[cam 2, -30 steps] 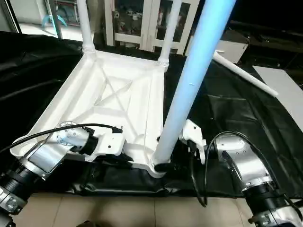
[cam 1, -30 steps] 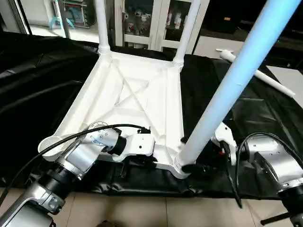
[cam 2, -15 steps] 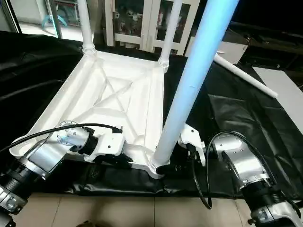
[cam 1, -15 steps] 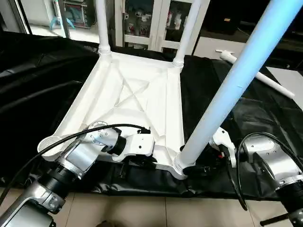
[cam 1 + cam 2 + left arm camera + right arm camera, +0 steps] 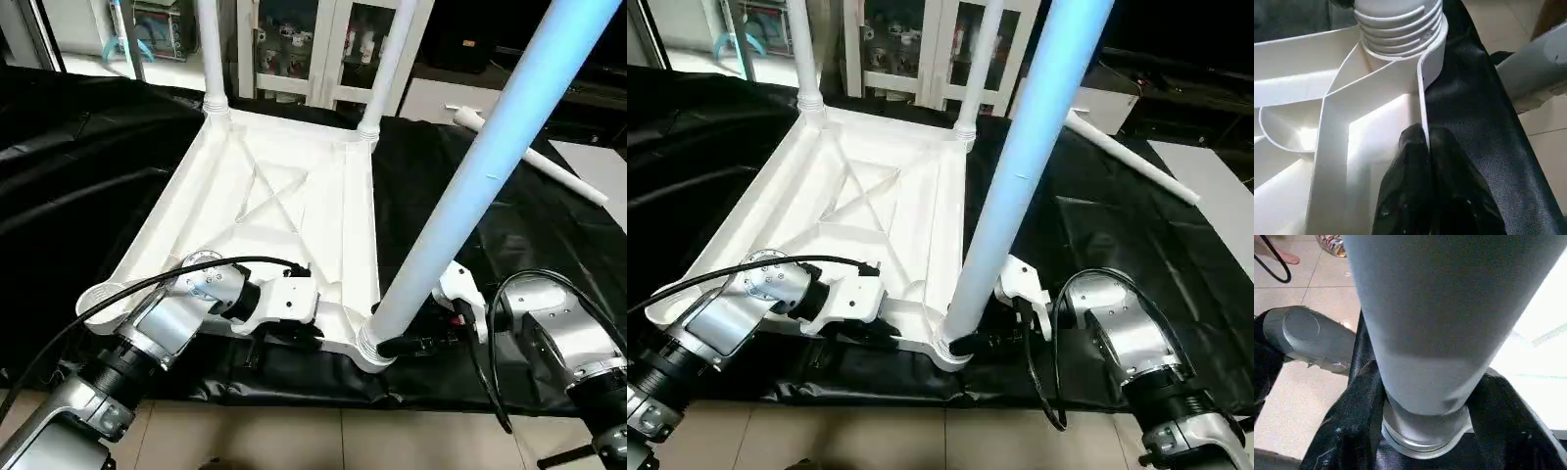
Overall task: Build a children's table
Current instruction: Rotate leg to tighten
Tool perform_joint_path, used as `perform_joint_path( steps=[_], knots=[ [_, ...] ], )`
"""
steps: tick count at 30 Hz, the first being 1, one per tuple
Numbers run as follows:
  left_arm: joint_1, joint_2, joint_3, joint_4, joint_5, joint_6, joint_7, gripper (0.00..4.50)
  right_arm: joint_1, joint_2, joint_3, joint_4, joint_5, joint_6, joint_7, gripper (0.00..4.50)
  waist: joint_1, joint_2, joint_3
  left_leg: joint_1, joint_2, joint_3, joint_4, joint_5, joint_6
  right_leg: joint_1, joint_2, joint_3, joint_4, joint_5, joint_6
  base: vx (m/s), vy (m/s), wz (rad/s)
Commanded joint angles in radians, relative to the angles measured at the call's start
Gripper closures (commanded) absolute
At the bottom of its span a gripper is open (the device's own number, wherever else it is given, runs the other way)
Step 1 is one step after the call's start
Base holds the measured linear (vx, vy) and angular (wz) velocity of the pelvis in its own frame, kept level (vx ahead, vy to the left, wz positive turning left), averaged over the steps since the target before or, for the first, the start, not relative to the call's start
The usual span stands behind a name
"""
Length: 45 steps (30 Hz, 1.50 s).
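Seating the third leg [image 5: 470, 186] is the step in hand: from the head camera the upturned tabletop [image 5: 265, 196] lies on a black sheet [image 5: 460, 196], two legs already stand in its far corner sockets, the third rises from the near right socket [image 5: 377, 345], and a fourth leg [image 5: 534, 157] lies on the sheet well apart. The left gripper [image 5: 294, 333] sits at the near edge, the right gripper [image 5: 397, 345] at the leg's foot. In the left wrist view, the fingers [image 5: 1415, 161] are pressed together, pinching the tabletop's thin rim wall just below the ribbed leg end. In the right wrist view, the black fingers [image 5: 1352, 431] sit either side of the leg's base, seemingly clasping it. To do this well, I would keep the rim pinned, hold the leg upright, and twist and press straight down until the ribs disappear.
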Motion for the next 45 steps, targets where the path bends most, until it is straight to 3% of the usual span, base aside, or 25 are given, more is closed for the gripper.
perform_joint_path(
  steps=[1,6,8,10,11,13,15,17,18,19,20,21,22,23,24,25,26,27,28,30,33,35,36,40,45],
  knots=[
    [0.034,0.003,-0.098,0.05,0.074,0.016,-0.025,4.5,0.023,0.004,0.012,0.031,-0.028,0.012,-0.012,2.41,-0.005,0.016,-0.041,0.02,0.057,-0.024,-0.078,-0.313,0.007,0.025,-0.041,0.039,-0.064,-0.226,-0.208,0.0,0.0,0.0],
    [0.037,-0.037,-0.06,0.056,0.037,0.064,0.016,4.5,0.025,0.053,-0.034,0.086,-0.029,0.035,-0.136,2.43,-0.012,0.017,-0.033,0.02,0.057,-0.027,-0.084,-0.391,-0.013,0.018,-0.043,0.04,-0.077,-0.33,-0.186,0.0,0.0,0.0],
    [0.042,-0.074,-0.029,0.061,0.01,0.085,0.06,4.5,0.021,0.099,-0.07,0.129,-0.032,0.048,-0.255,2.44,-0.021,0.017,-0.02,0.03,0.053,-0.04,-0.088,-0.532,-0.042,0.007,-0.047,0.034,-0.1,-0.555,-0.129,0.0,0.0,0.0],
    [0.039,-0.113,-0.007,0.081,0.015,0.107,0.133,4.5,0.016,0.139,-0.092,0.159,-0.048,0.056,-0.367,2.44,-0.035,0.016,-0.017,0.036,0.05,-0.054,-0.087,-0.603,-0.061,0.004,-0.049,0.021,-0.117,-0.673,-0.081,-0.076,0.008,-0.05],
    [0.034,-0.142,0.007,0.096,0.023,0.122,0.188,4.5,0.013,0.167,-0.104,0.174,-0.059,0.062,-0.442,2.44,-0.047,0.025,-0.015,0.041,0.052,-0.064,-0.091,-0.646,-0.073,0.004,-0.047,0.009,-0.126,-0.694,-0.063,-0.087,0.014,-0.06],
    [0.029,-0.172,0.022,0.11,0.027,0.144,0.242,4.5,0.009,0.193,-0.115,0.185,-0.068,0.071,-0.51,2.46,-0.071,0.026,-0.016,0.024,0.052,-0.085,-0.102,-0.692,-0.083,0.026,-0.045,-0.012,-0.128,-0.675,-0.049,-0.078,0.039,-0.18],
    [0.016,-0.24,0.061,0.138,0.022,0.188,0.348,4.5,0.003,0.249,-0.134,0.197,-0.088,0.088,-0.652,2.46,-0.089,0.043,-0.009,0.019,0.056,-0.098,-0.119,-0.768,-0.093,0.038,-0.041,-0.033,-0.127,-0.623,-0.061,-0.067,0.049,-0.21],
    [0.003,-0.29,0.09,0.161,0.016,0.225,0.424,4.5,-0.004,0.288,-0.148,0.209,-0.093,0.103,-0.73,2.46,-0.101,0.057,-0.004,0.002,0.064,-0.105,-0.151,-0.875,-0.107,0.068,-0.025,-0.061,-0.101,-0.531,-0.069,-0.104,0.045,-0.15],
    [-0.024,-0.357,0.133,0.206,0.013,0.264,0.539,4.5,-0.019,0.343,-0.168,0.238,-0.111,0.11,-0.861,2.46,-0.086,0.066,0.002,-0.049,0.079,-0.087,-0.212,-0.937,-0.108,0.116,-0.003,-0.061,0.019,-0.372,-0.086,-0.127,0.011,-0.01],
    [-0.035,-0.379,0.148,0.225,0.015,0.274,0.578,4.5,-0.026,0.364,-0.178,0.253,-0.123,0.108,-0.914,2.46,-0.039,0.053,0.0,-0.061,0.08,-0.045,-0.24,-0.886,-0.073,0.112,0.013,-0.02,0.094,-0.227,-0.063,-0.064,-0.071,0.18],
    [-0.049,-0.397,0.161,0.25,0.021,0.265,0.626,4.5,-0.035,0.386,-0.182,0.269,-0.133,0.108,-0.958,2.46,-0.043,-0.009,-0.009,0.052,0.031,-0.036,-0.106,-0.635,-0.059,-0.014,-0.056,0.045,-0.07,-0.657,-0.013,-0.064,-0.071,0.18],
    [-0.064,-0.418,0.181,0.278,0.027,0.256,0.678,4.5,-0.045,0.41,-0.188,0.287,-0.145,0.103,-1.017,2.47,-0.052,-0.01,-0.003,0.098,0.009,-0.053,0.026,-0.475,-0.036,-0.072,-0.127,0.04,-0.159,-0.95,-0.025,0.018,-0.114,-0.07],
    [-0.08,-0.433,0.192,0.305,0.035,0.247,0.715,4.5,-0.057,0.436,-0.196,0.305,-0.14,0.103,-1.052,2.47,-0.051,-0.022,-0.009,-0.006,-0.008,-0.078,0.051,-0.131,0.004,0.028,-0.156,0.055,-0.157,-1.043,-0.003,0.085,-0.027,-0.53],
    [-0.08,-0.433,0.192,0.305,0.035,0.247,0.715,4.5,-0.057,0.436,-0.196,0.305,-0.14,0.103,-1.052,2.48,-0.031,0.019,-0.017,-0.047,0.025,-0.088,-0.05,-0.048,-0.037,0.076,-0.104,0.02,-0.104,-0.745,-0.048,0.085,-0.027,-0.53],
    [-0.102,-0.445,0.2,0.341,0.05,0.225,0.764,4.5,-0.073,0.47,-0.205,0.327,-0.135,0.101,-1.101,2.48,-0.035,0.024,-0.023,-0.033,0.034,-0.087,-0.071,-0.101,-0.037,0.058,-0.069,0.006,-0.09,-0.582,-0.062,0.055,0.027,-0.35],
    [-0.11,-0.448,0.202,0.355,0.056,0.217,0.778,4.5,-0.081,0.483,-0.208,0.336,-0.134,0.095,-1.123,2.48,-0.044,0.031,-0.018,-0.011,0.037,-0.079,-0.08,-0.258,-0.043,0.032,-0.038,0.005,-0.075,-0.444,-0.092,0.0,0.0,0.0],
    [-0.127,-0.448,0.2,0.38,0.076,0.198,0.803,4.5,-0.098,0.511,-0.215,0.348,-0.132,0.092,-1.158,2.48,-0.043,0.039,-0.018,0.02,0.038,-0.074,-0.08,-0.402,-0.041,0.015,-0.044,0.013,-0.09,-0.491,-0.116,0.0,0.0,0.0],
    [-0.13,-0.447,0.198,0.383,0.08,0.195,0.805,4.5,-0.101,0.515,-0.216,0.349,-0.133,0.09,-1.164,2.48,-0.045,0.037,-0.018,0.023,0.037,-0.072,-0.078,-0.424,-0.037,0.013,-0.049,0.017,-0.097,-0.488,-0.126,0.0,0.0,0.0],
    [-0.134,-0.443,0.196,0.388,0.085,0.193,0.802,4.5,-0.108,0.521,-0.217,0.352,-0.134,0.087,-1.167,2.48,-0.052,0.032,-0.012,0.006,0.038,-0.077,-0.091,-0.447,-0.035,0.027,-0.045,0.011,-0.096,-0.512,-0.118,0.0,0.0,0.0],
    [-0.14,-0.435,0.188,0.403,0.097,0.19,0.803,4.5,-0.119,0.533,-0.229,0.361,-0.133,0.081,-1.169,2.49,-0.055,0.032,-0.017,0.005,0.039,-0.077,-0.096,-0.448,-0.033,0.036,-0.05,0.007,-0.104,-0.534,-0.092,0.0,0.0,0.0],
    [-0.137,-0.425,0.181,0.413,0.108,0.181,0.802,4.5,-0.122,0.533,-0.23,0.354,-0.13,0.067,-1.156,2.49,-0.055,0.037,-0.017,0.005,0.046,-0.069,-0.103,-0.389,-0.018,0.035,-0.05,0.013,-0.104,-0.422,-0.118,0.0,0.0,0.0],
    [-0.133,-0.413,0.173,0.425,0.117,0.163,0.792,4.5,-0.107,0.524,-0.225,0.311,-0.124,0.039,-1.121,2.49,-0.053,0.036,-0.016,0.011,0.045,-0.064,-0.103,-0.4,-0.016,0.032,-0.052,0.014,-0.107,-0.442,-0.117,0.0,0.0,0.0],
    [-0.13,-0.408,0.169,0.425,0.118,0.159,0.786,4.5,-0.099,0.52,-0.226,0.29,-0.118,0.03,-1.106,1.93,-0.052,0.035,-0.017,0.009,0.046,-0.064,-0.103,-0.39,-0.013,0.034,-0.053,0.016,-0.108,-0.439,-0.115,0.0,0.0,0.0],
    [-0.124,-0.388,0.155,0.437,0.116,0.124,0.739,4.5,-0.072,0.494,-0.231,0.194,-0.083,0.04,-1.04,1.45,-0.049,0.034,-0.016,0.007,0.048,-0.063,-0.106,-0.38,-0.002,0.035,-0.054,0.015,-0.111,-0.458,-0.11,0.0,0.0,0.0],
    [-0.105,-0.36,0.13,0.411,0.112,0.104,0.655,4.5,-0.046,0.45,-0.238,0.107,-0.071,0.065,-1.005,1.14,-0.049,0.034,-0.018,0.004,0.051,-0.061,-0.106,-0.36,-0.004,0.033,-0.055,0.017,-0.109,-0.438,-0.115,0.0,0.0,0.0]
  ],
)
